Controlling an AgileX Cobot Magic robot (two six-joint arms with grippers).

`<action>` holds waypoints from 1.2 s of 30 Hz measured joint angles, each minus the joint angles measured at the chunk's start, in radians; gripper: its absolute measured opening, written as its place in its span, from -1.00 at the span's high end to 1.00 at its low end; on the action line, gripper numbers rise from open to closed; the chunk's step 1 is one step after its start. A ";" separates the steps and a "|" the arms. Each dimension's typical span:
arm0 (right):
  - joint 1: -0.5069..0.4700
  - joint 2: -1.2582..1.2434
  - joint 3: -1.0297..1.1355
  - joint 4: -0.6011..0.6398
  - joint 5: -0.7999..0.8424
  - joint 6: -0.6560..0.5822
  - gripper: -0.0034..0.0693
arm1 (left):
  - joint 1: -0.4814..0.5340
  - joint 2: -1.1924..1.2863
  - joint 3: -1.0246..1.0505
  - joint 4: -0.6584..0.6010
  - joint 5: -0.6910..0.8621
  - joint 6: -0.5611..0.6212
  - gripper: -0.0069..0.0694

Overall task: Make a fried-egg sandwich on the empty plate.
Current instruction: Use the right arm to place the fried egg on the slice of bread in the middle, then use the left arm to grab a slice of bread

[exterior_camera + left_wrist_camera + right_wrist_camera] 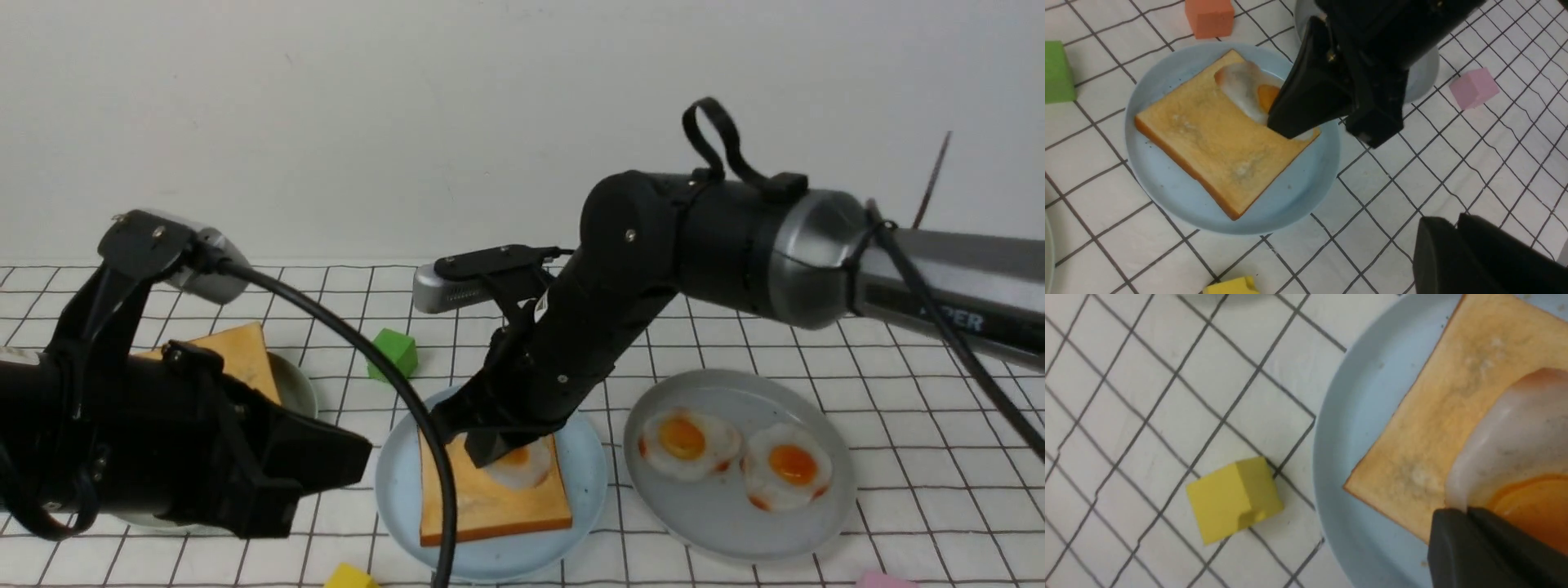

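The light blue plate (pixel 396 498) (pixel 1167 183) (pixel 1355 416) sits at the table's front centre. One golden toast slice (pixel 490 502) (pixel 1216 147) (pixel 1453 396) lies flat on it. A fried egg (pixel 529 465) (pixel 1245 90) (pixel 1515 428) rests on the toast's far right corner. My right gripper (pixel 482 453) (pixel 1468 510) reaches down over that corner, shut on the egg's white edge. My left gripper (pixel 363 461) (pixel 1443 218) hovers left of the plate, shut and holding nothing.
A pale grey plate (pixel 735 531) on the right holds two fried eggs (pixel 690 441). A grey-green plate (pixel 298 388) behind my left arm carries another toast slice (pixel 245 351). Loose foam blocks lie around: green (pixel 394 353), yellow (pixel 1233 498), orange (pixel 1208 16), pink (pixel 1474 87).
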 joint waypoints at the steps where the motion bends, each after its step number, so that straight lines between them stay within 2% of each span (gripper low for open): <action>1: 0.000 0.003 0.000 0.000 -0.008 0.000 0.85 | 0.000 0.000 0.000 0.000 0.000 0.000 0.62; 5: -0.003 0.048 0.001 0.011 -0.055 0.028 0.70 | 0.000 0.000 0.000 0.000 -0.002 -0.004 0.59; 7: -0.003 0.052 0.001 0.026 -0.068 0.036 0.49 | 0.000 0.000 0.000 0.000 -0.005 -0.005 0.58; 10: -0.003 0.030 0.000 0.022 -0.070 0.035 0.05 | 0.000 0.000 0.000 0.000 -0.012 -0.053 0.57; 13: -0.007 -0.019 0.000 -0.010 -0.059 0.035 -0.25 | 0.000 0.000 0.000 0.008 -0.036 -0.166 0.55; 17: -0.042 -0.153 0.000 -0.071 0.011 0.035 -0.51 | 0.014 0.000 -0.003 0.092 -0.122 -0.421 0.54; 20: -0.085 -0.254 -0.001 -0.104 0.095 0.035 -0.55 | 0.089 0.031 -0.040 0.210 -0.116 -0.624 0.50; 21: -0.088 -0.269 -0.001 -0.107 0.109 0.035 -0.56 | 0.096 0.035 -0.051 0.219 -0.113 -0.650 0.49; 23: -0.120 -0.365 0.000 -0.130 0.193 0.036 -0.56 | 0.208 0.098 -0.130 0.329 -0.043 -0.774 0.41; 24: -0.122 -0.371 0.002 -0.132 0.203 0.036 -0.56 | 0.217 0.104 -0.137 0.336 -0.038 -0.774 0.40; 26: -0.127 -0.444 0.021 -0.142 0.226 0.036 -0.56 | 0.327 0.187 -0.218 0.389 0.006 -0.838 0.23; 27: -0.127 -0.455 0.027 -0.142 0.226 0.036 -0.56 | 0.335 0.194 -0.223 0.394 0.009 -0.843 0.22; 29: -0.116 -0.517 0.077 -0.132 0.206 0.036 -0.56 | 0.417 0.286 -0.272 0.415 0.016 -0.851 0.00; 33: -0.104 -0.578 0.159 -0.102 0.185 0.036 -0.56 | 0.477 0.420 -0.292 0.432 -0.001 -0.813 -0.26; 36: -0.103 -0.585 0.208 -0.088 0.181 0.036 -0.56 | 0.483 0.498 -0.295 0.439 -0.037 -0.795 -0.32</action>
